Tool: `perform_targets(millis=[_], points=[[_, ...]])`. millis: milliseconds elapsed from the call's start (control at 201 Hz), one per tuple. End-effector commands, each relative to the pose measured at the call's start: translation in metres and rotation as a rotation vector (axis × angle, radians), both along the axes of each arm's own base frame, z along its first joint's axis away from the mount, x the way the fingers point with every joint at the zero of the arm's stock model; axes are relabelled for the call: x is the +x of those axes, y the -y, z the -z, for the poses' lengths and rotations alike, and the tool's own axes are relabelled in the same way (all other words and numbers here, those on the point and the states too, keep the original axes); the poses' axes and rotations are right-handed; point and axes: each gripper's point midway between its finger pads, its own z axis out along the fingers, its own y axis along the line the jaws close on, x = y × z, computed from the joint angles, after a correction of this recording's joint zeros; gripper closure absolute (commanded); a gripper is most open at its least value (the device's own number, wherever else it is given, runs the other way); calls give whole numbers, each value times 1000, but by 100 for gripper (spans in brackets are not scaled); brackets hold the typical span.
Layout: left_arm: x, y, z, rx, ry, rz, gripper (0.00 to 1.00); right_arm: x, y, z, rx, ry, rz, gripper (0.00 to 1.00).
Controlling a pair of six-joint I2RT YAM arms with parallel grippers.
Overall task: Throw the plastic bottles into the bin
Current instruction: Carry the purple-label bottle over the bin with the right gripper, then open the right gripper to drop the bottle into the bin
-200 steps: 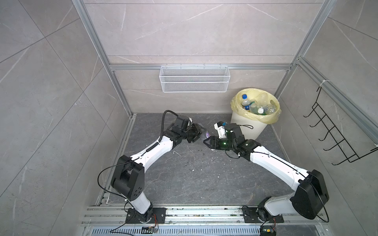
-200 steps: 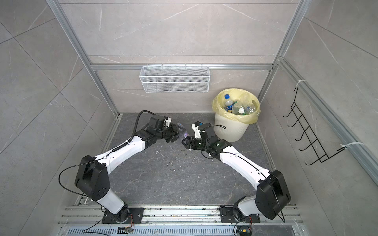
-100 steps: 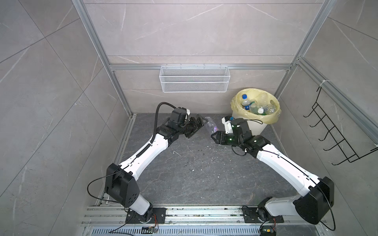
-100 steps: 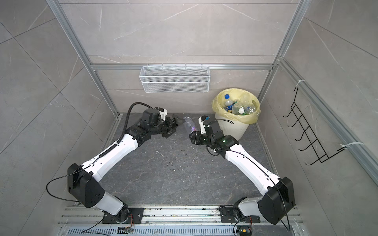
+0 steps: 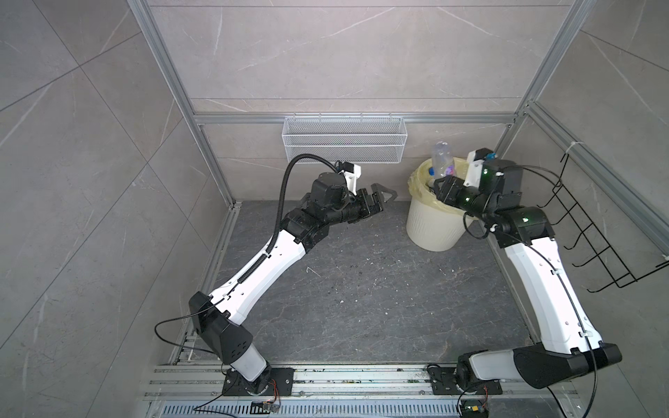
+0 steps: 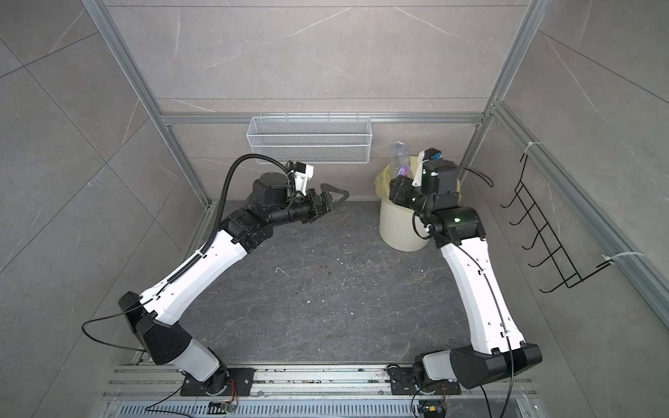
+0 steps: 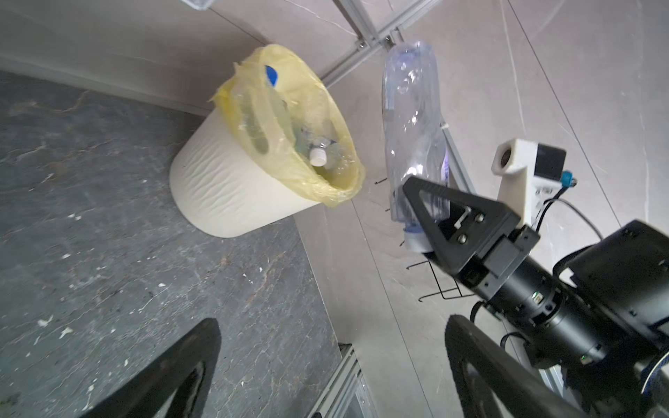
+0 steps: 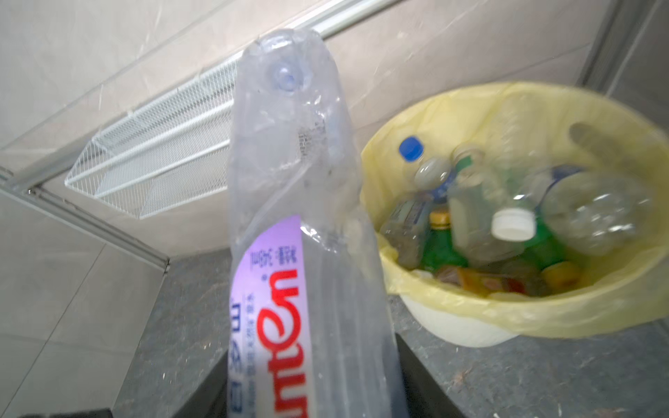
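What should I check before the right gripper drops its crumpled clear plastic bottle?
1. Right gripper shut on the crumpled clear plastic bottle with the purple label: ok.
2. Bottle over the mouth of the round cream ribbed plastic bin: cannot tell; the right wrist view shows the bin off to one side.
3. Bin upright, pale yellow bag over its rim: ok.
4. Room in the bin: ok, the discarded bottles lie below the rim.
5. Left gripper open, empty, apart from the bin: ok.

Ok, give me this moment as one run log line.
right fingers: shut on clear bottle, base up | left fingers: open, empty | bin: upright, lined | stage: bottle near bin rim, not yet dropped
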Motion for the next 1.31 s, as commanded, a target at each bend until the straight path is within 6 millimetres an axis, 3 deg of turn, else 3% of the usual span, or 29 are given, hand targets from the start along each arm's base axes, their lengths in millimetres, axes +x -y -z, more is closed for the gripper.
perform_targets(millis=[0,164,284,368,478,597,672,817,1065,1309], points=[[-6,15,-18,39,125,51,0,-1,27,-12,-49,-11,67,56],[-15,31,-36,50,234,92,0,-4,52,-56,-47,84,131,56],[-18,33,-40,60,271,98,0,3,61,-66,-46,114,153,55],[-16,31,-33,84,275,86,0,25,66,-48,-49,73,164,54],[-12,28,-20,120,265,70,0,64,70,4,-42,-55,156,50],[-12,25,-9,142,253,65,0,90,77,45,-63,-174,172,26],[-11,24,-4,152,246,65,0,89,82,46,-76,-179,198,15],[-9,23,8,167,223,58,0,79,83,29,-71,-113,207,1],[-10,26,17,151,178,66,0,65,83,22,-74,-101,202,0],[-12,14,20,185,190,32,0,49,79,11,-47,-71,190,0]])
